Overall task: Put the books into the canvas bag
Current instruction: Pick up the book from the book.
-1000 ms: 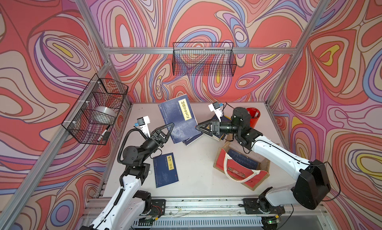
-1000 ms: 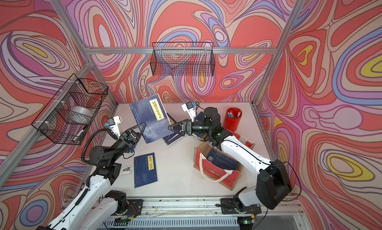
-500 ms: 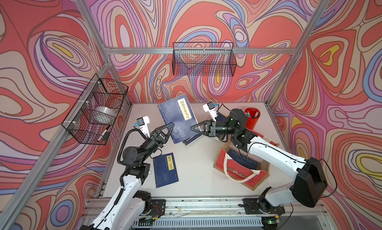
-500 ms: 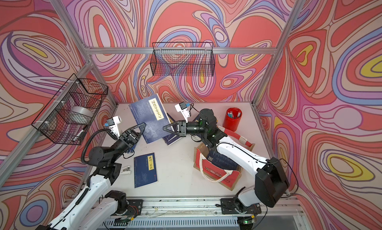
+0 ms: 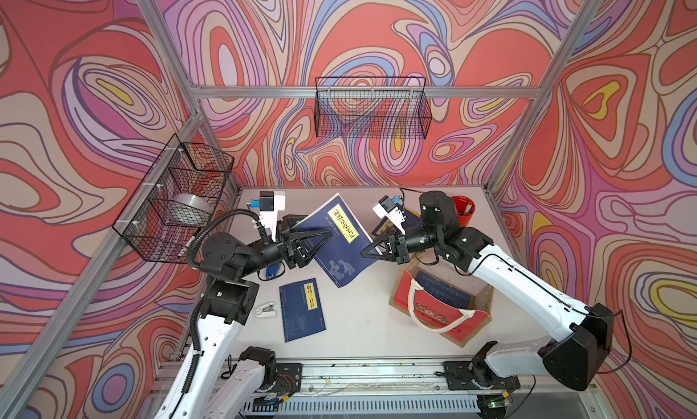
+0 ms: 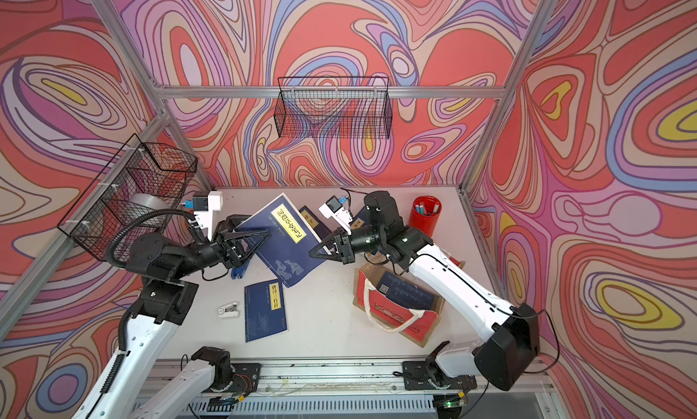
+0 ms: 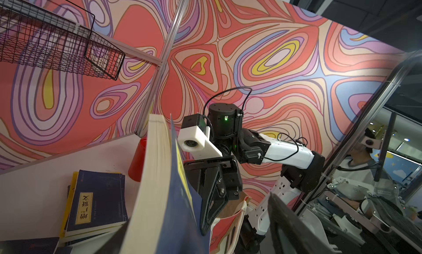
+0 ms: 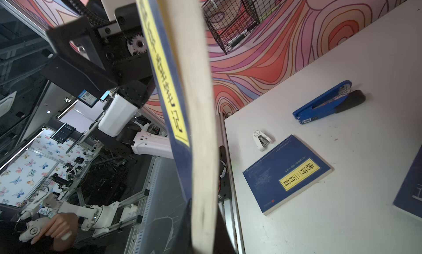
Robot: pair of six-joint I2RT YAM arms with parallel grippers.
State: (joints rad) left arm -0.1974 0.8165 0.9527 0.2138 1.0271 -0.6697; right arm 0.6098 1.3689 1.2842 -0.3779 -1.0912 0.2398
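- Since a second ago, the right pincer point(image 5: 367, 250) has shut on the big book point(image 5: 343, 262), and the left pincer point(image 5: 317, 234) has let go and opened
- I see the right pincer clamped on the edge of the big book nearest the canvas bag point(image 5: 441, 317); it holds the book up off the table point(image 5: 362, 323), tilted
- Left pincer: its fingers stand apart, one on each side of the book's other edge; my left wrist view shows a gap between one finger and the cover
- Canvas bag stands open on the table under the right arm, with a dark blue book point(image 5: 445, 292) inside
- I see a small book point(image 5: 301, 309) lying flat between the arms, yellow label up
- A pile of books point(image 7: 98, 200) lies at the back, near the red cup point(image 5: 462, 210)
- A blue stapler point(image 8: 328, 102) and a white staple remover point(image 8: 262, 139) lie near the left arm
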